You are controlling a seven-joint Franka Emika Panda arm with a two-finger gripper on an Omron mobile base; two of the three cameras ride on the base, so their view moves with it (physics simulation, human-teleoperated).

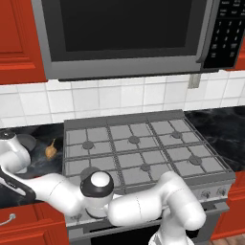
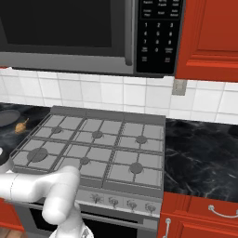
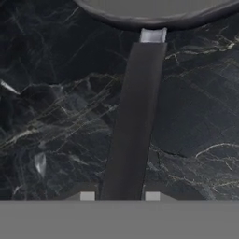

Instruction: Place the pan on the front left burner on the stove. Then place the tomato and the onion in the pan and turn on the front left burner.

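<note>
While the pan (image 3: 154, 11) sits empty on the dark marble surface (image 3: 56, 116), end effector (image 3: 119, 196) clenched on its handle, onion (image 1: 50, 151) beside it.

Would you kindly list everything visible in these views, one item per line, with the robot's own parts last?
stove: one, grey, six burners, set in the counter below the microwave
front left burner: one, grey, large disc, bare
knobs: a row, grey, on the stove's front
pan: one, dark grey, on the counter left of the stove
pan handle: one, black, running between the fingertips
onion: one, tan, on the counter beside the stove's left edge
counter: black marble, both sides of the stove
microwave: one, grey, above the stove
cabinets: red, above and below
end effector: one, shut on the pan handle
</note>
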